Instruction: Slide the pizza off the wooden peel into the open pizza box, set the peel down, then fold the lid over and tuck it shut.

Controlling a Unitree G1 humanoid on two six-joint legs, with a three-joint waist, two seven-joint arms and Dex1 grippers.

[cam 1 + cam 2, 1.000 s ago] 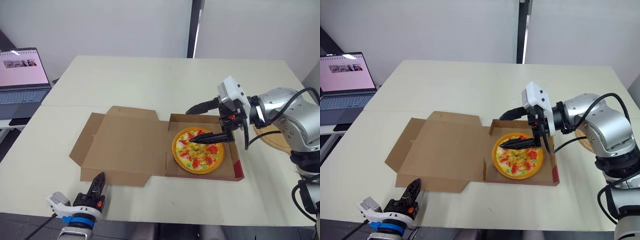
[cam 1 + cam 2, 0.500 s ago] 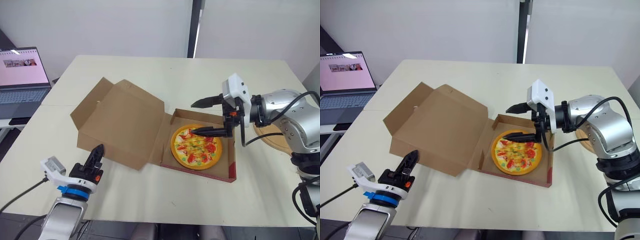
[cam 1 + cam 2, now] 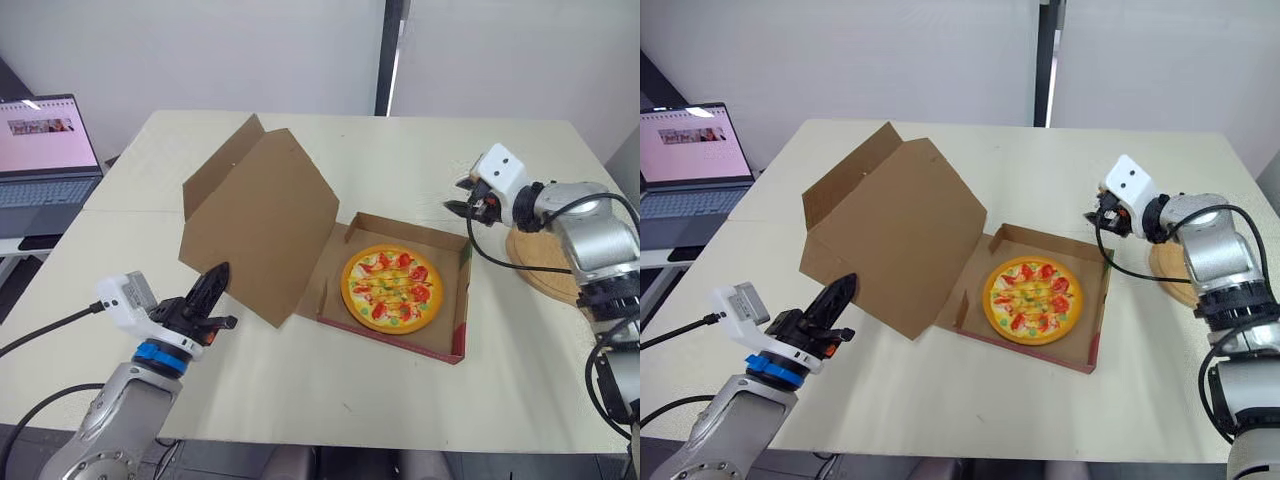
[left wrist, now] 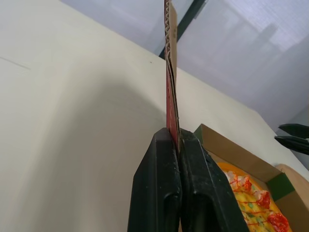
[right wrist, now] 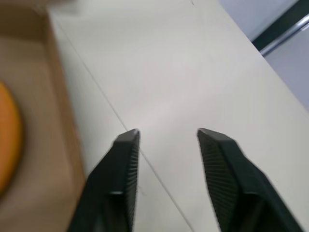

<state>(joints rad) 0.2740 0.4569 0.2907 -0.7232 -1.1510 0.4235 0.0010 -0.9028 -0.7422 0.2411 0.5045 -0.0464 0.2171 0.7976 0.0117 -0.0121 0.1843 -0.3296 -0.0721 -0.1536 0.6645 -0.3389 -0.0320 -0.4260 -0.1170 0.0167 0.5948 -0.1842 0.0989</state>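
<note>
Pizza (image 3: 391, 288) lies in the box (image 3: 462, 300), peel (image 3: 545, 265) apparently set down; lid-folding under way, left gripper (image 3: 216, 275) clamped on the half-raised lid (image 3: 262, 220), which needs swinging over; right gripper (image 5: 166, 134) partly closed, empty.

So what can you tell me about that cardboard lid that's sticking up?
The lid is plain brown corrugated cardboard with a flap folded along one edge. It stands raised, about halfway over, hinged to the left side of the box tray that holds the pizza. The left gripper is shut on its near edge; nothing else touches it.
</note>
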